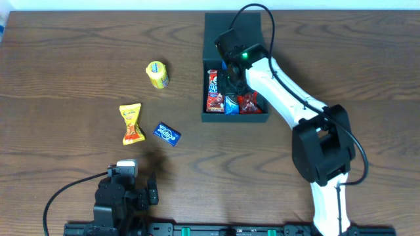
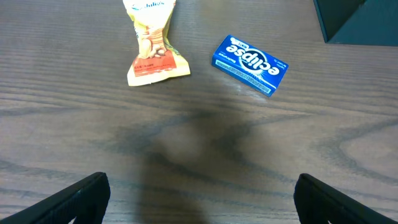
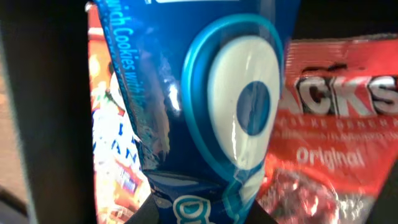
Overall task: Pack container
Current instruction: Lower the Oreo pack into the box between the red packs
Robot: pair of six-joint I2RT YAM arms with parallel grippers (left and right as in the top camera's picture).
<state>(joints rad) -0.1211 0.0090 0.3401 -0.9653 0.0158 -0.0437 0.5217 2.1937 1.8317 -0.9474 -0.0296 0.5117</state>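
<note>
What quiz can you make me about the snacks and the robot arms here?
1. True or false: the blue rectangular Eclipse gum box lies inside the dark teal-green square container.
2. Pick one: how many snack things lie on the brown wooden table outside the container? A) one B) three C) five
3. Short answer: what colour is the shiny plastic cookie packet that the right gripper is pinching?

Key: 1 false, it lies on the table; 2 B; 3 blue.
</note>
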